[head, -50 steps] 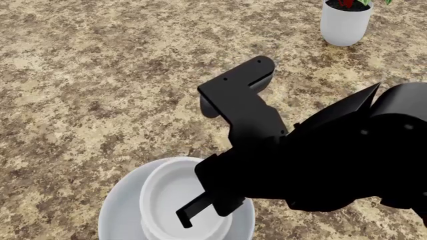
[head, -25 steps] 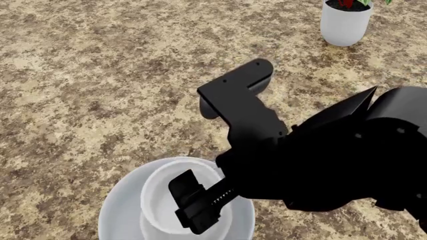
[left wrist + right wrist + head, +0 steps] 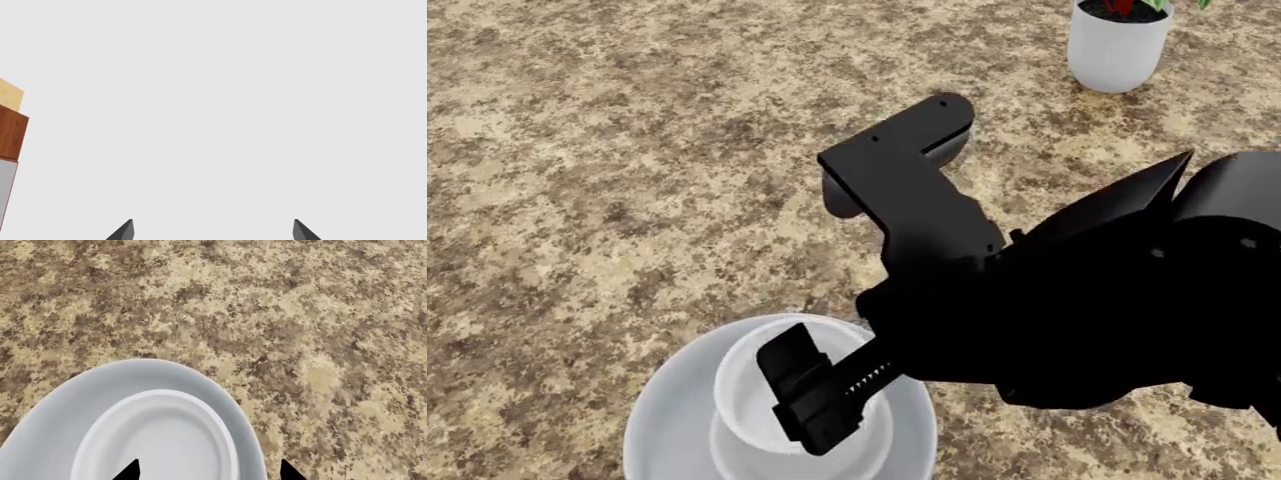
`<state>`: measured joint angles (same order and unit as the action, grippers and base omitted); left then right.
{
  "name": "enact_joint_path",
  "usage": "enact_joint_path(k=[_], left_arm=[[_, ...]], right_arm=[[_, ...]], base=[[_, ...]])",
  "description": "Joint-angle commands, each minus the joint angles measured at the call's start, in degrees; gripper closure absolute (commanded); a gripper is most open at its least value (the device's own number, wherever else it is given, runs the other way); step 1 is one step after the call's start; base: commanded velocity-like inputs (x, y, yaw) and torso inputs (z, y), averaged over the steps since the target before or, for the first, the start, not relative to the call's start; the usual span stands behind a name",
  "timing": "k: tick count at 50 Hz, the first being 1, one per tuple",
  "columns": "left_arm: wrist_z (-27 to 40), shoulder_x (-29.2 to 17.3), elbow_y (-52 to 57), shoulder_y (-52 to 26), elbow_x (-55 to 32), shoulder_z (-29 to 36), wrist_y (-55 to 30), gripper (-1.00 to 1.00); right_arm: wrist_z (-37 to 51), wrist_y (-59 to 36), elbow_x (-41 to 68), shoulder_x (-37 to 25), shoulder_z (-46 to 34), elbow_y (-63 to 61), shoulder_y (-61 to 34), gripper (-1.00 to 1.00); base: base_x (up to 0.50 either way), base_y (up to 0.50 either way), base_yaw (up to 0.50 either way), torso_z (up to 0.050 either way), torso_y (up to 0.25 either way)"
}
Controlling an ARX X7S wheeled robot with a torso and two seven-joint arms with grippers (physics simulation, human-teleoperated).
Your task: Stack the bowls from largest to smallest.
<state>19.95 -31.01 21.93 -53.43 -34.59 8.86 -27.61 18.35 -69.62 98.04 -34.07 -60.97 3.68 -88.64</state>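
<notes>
Bowls come first for us: at the left of the head view the large bowl (image 3: 661, 420) sits on the speckled surface (image 3: 627, 180), and a smaller bowl (image 3: 747, 400) rests nested inside it, so we judge that two tiers of the stack are already built, widest at the bottom. Our right wrist view shows the same pair, the smaller rim (image 3: 153, 435) lying wholly within the wider one (image 3: 60, 400). Whether the nested one is the shallow or the deep bowl we cannot tell. A third bowl, the small top one, is in our right gripper, partly hidden by the fingers.

Moving right, our right gripper (image 3: 807, 395) hangs directly over the nested bowl, its fingers (image 3: 790, 362) pointing down and toward the left, holding the small top bowl. In the wrist view the two tips straddle the held bowl's near rim. We read this as a hand lowering the small top bowl onto the stack. The right arm reaches in from the right edge, elbow bent, forearm crossing the middle of the view.

At the far right rear stands a potted plant (image 3: 1117, 45), well apart from the stack.

Our left gripper (image 3: 213, 231) faces blank background, tips wide apart and empty.
</notes>
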Motion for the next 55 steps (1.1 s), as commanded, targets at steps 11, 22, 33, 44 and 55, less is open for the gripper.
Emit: enact_joint_path(k=[11,22,33,44,55], left_arm=[[-0.9,0.7,-0.4,-0.5,0.9,-1.2,-1.1,-1.00],[-0.7,0.3,0.1,0.3,0.5,-1.5,-1.2,-1.00],[-0.4,-0.4,0.5,-0.6,0.1,-2.1,-1.9,-1.00],[0.4,-1.8,2.3,-1.2,-2.2,-3.7,-4.2,-1.00],[0.2,-3.8,4.2,-1.2,-5.1,-6.1,-5.9,-1.00]], right_arm=[[3.3,-1.7,4.6,-1.0,5.2,-0.4,-9.7,-1.00],[6.8,-0.4,5.9,-5.5,8.1,-1.4,-12.7,-1.00],[12.1,-0.2,9.5,-13.0,10.6,-2.6,-15.6,-1.00],[18.4,1.6,15.2,-21.1,13.6,-6.9,-16.6,-1.00],[22.4,2.2,18.0,-27.6,16.3,-9.3,-19.4,-1.00]], base=[[0.00,0.00,0.00,0.000,0.000],[0.00,0.00,0.00,0.000,0.000],[0.00,0.00,0.00,0.000,0.000],[0.00,0.00,0.00,0.000,0.000],[0.00,0.00,0.00,0.000,0.000]])
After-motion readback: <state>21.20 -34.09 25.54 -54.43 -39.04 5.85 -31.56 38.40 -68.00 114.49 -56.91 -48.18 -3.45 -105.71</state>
